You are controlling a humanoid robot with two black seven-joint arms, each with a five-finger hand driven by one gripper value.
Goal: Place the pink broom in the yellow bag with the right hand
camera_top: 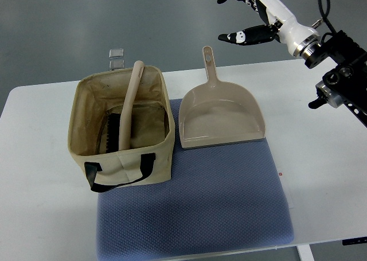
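Note:
The pale pink broom point(129, 104) stands inside the yellowish fabric bag point(153, 164), brush end down at the bottom, handle leaning out over the bag's far rim. The bag sits on the left part of a blue mat point(218, 198). My right hand point(248, 17) is raised high at the upper right, beyond the table's far edge, well away from the bag. Its fingers are spread and hold nothing. The left arm does not show.
A matching pink dustpan point(221, 116) lies on the mat right of the bag, handle pointing away. A small clear plastic piece point(116, 57) sits past the table's far edge behind the bag. The white table point(321, 158) extends right of the mat.

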